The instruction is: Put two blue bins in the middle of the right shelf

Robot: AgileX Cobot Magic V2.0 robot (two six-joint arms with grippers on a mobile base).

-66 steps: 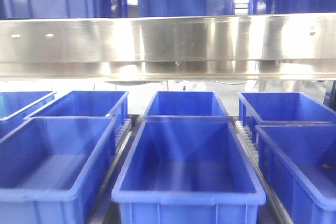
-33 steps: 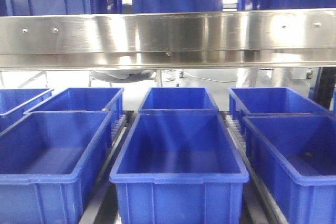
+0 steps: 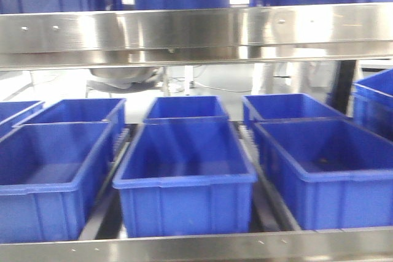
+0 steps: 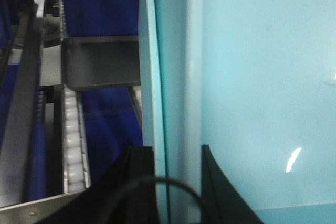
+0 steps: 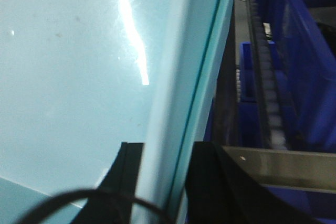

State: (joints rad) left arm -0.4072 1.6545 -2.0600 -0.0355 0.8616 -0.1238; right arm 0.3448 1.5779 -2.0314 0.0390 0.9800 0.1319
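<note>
The left gripper (image 4: 173, 150) is clamped on the rim of a pale bin (image 4: 252, 77). Its two black fingers (image 4: 139, 182) stand one on each side of the rim, close against it. In the left wrist view the bin's smooth cyan wall fills the right of the picture, and the rim runs straight down into the jaws. To the left of the bin lie a white roller track (image 4: 71, 129), a grey steel rail and dark bins.

The right gripper (image 5: 165, 148) grips a pale rim in the same way, a black finger (image 5: 128, 171) on either face. Here the pale bin (image 5: 68, 77) fills the left of the picture, and its rim slants down into the jaws. Just beyond the rim to the right are a roller track (image 5: 265, 87), more dark bins and a riveted steel rail.

I cannot tell whether the two grippers hold one bin or two nested ones. The pale plastic shows only in the wrist views.

The front view looks into a rack tier (image 3: 196, 246) behind a shiny front rail. Dark bins (image 3: 184, 176) sit there in rows, open and side by side. A broad upper rail (image 3: 196, 32) crosses above them, with more dark bins on top of it.
</note>
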